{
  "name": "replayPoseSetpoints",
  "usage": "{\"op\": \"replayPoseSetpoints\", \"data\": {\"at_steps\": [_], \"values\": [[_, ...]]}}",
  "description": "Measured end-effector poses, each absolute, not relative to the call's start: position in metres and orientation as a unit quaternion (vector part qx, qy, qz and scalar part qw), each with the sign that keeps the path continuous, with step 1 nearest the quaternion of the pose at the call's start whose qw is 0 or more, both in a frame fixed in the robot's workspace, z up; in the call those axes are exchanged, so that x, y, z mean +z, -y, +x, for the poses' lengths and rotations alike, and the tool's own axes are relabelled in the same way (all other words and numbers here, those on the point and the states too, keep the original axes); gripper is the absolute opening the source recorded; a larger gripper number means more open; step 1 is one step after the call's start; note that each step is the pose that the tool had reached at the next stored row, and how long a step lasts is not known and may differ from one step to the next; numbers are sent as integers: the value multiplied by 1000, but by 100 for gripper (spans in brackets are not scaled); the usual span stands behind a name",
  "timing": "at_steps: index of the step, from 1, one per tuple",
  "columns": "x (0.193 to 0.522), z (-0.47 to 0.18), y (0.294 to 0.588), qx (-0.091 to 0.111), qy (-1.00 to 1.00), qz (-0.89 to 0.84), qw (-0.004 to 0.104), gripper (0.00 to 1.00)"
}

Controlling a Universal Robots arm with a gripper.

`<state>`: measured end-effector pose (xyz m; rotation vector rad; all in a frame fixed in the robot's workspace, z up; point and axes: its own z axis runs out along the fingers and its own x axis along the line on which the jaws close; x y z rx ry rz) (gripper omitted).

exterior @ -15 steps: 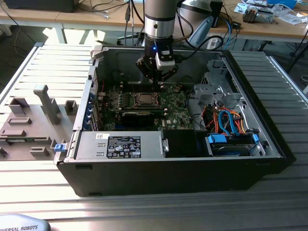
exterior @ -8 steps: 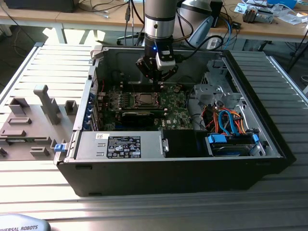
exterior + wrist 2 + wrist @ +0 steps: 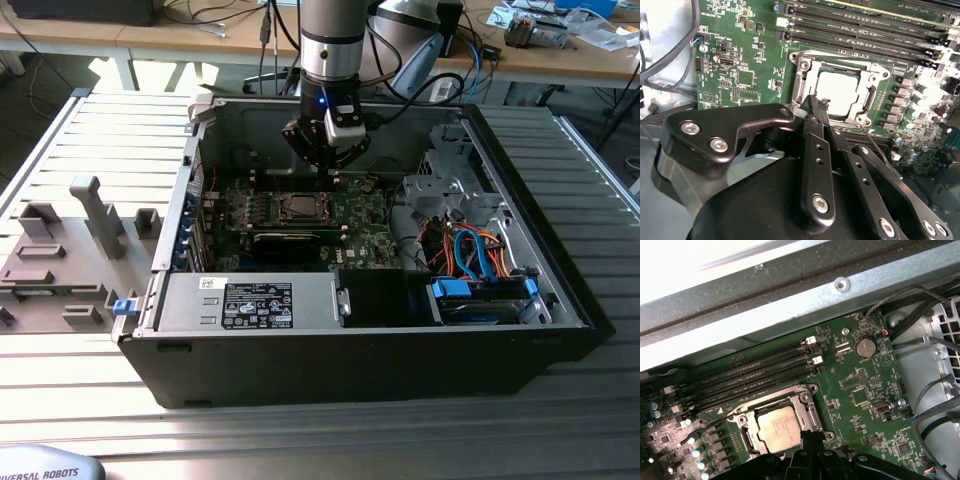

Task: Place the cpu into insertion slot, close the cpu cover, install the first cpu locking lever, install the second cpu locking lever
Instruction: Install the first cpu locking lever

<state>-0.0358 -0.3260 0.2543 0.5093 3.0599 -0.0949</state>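
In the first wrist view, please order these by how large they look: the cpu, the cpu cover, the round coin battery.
1. cpu cover, the metal frame lying closed around the chip.
2. cpu, showing inside the cover's window.
3. coin battery, plainly the smallest; it lies farther from the camera, so its look may understate it.
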Motion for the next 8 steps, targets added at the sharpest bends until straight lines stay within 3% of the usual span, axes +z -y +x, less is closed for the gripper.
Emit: {"op": "replayPoseSetpoints", "data": {"at_steps": [8], "values": [[254, -36, 326, -30, -987, 159, 19, 11]]}}
